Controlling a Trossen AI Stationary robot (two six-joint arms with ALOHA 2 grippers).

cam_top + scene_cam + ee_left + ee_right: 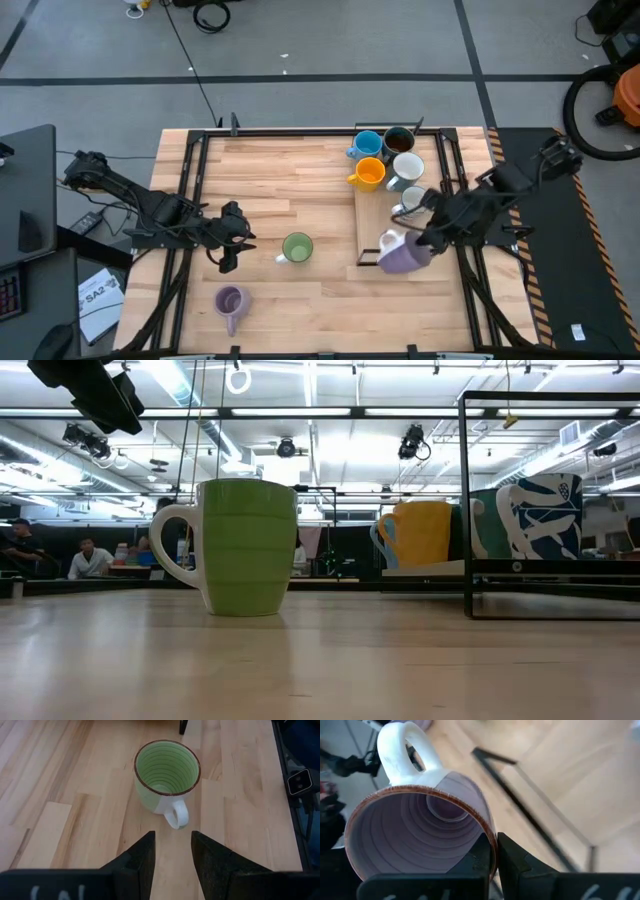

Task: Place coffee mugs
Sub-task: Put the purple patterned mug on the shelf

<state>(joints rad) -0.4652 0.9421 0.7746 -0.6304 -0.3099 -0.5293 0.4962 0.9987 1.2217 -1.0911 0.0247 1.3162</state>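
1. Green mug (243,548) is seen nearest in the low view, upright on the wooden table (300,175), near mid-table, handle toward the left gripper (226,258).
2. Left gripper is held partly open just left of the green mug, gripping nothing.
3. Right gripper (422,240) is clamped on the rim of a purple mug (404,256), tilted, at the near edge of the black frame (358,215).
4. Blue (367,144), orange (369,174), dark (399,140) and white (407,170) mugs are grouped far right.
5. Second purple mug (231,302) is placed near left.
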